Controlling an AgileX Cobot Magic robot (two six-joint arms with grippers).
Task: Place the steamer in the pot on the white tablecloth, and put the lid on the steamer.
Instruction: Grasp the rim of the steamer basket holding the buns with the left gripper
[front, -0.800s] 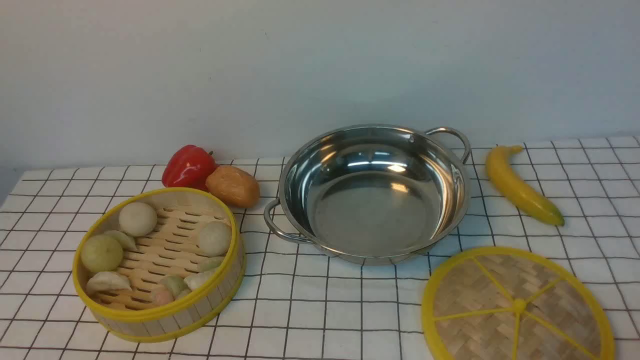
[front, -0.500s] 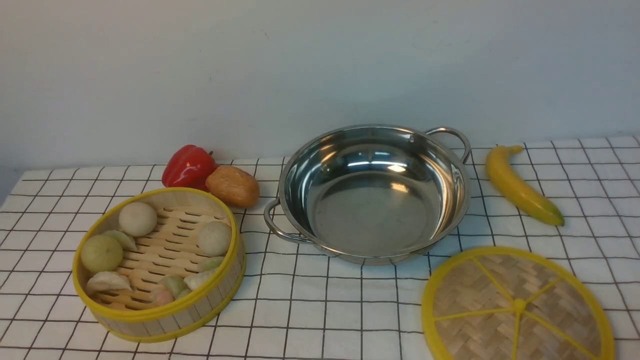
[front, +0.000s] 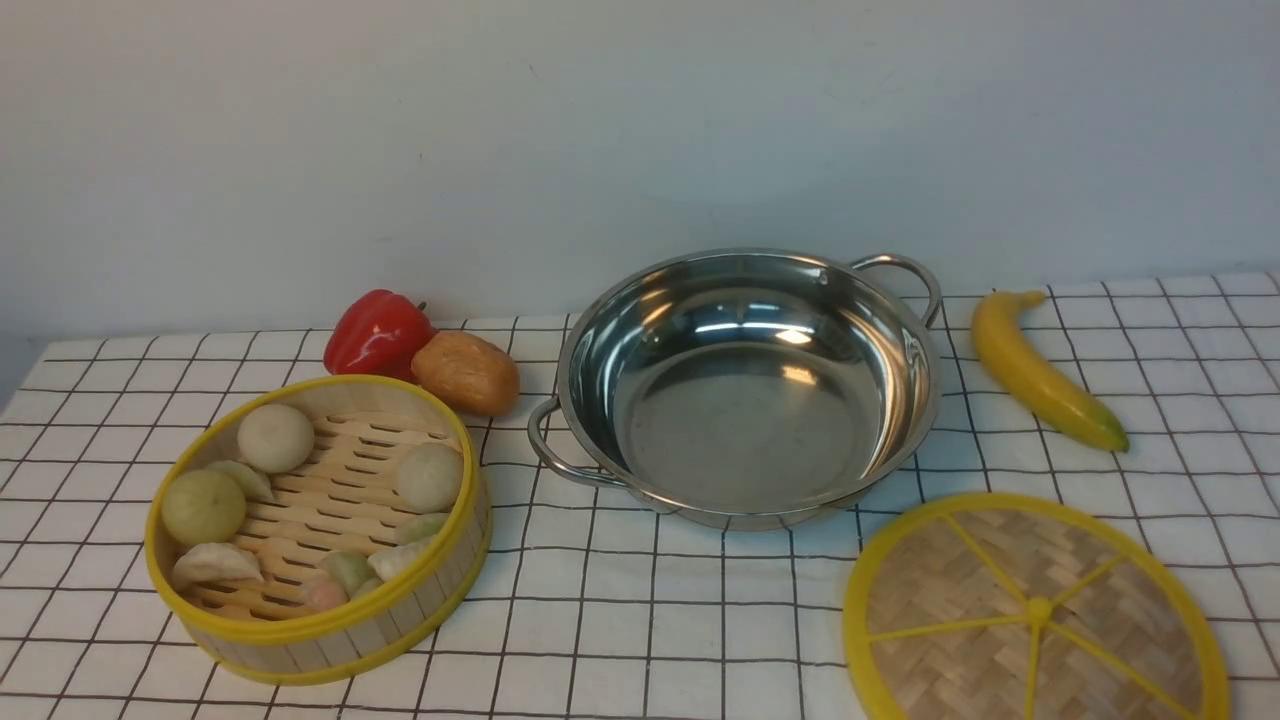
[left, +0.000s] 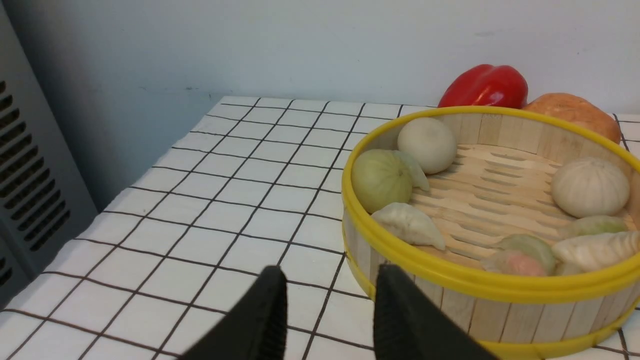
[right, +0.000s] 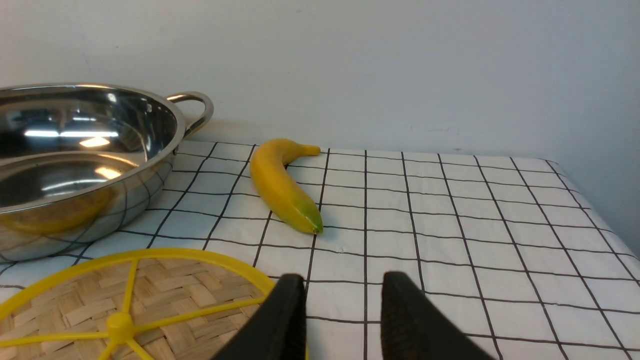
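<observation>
Two fingers of the left pincer (left: 330, 272) stand apart with nothing between them, low over the white tablecloth (left: 225, 200). The steamer (left: 450, 282) stands just beside it and slightly ahead; whether they touch cannot be told. The right pincer (right: 343, 277) is likewise parted and grips nothing, well above the level of the lid (right: 150, 295), which lies flat on the cloth. Farther back, the pot (front: 750, 400) sits between steamer and lid. Beyond lie a red pepper (front: 375, 335), a brown roll (front: 465, 372) and a banana (front: 1040, 370).
</observation>
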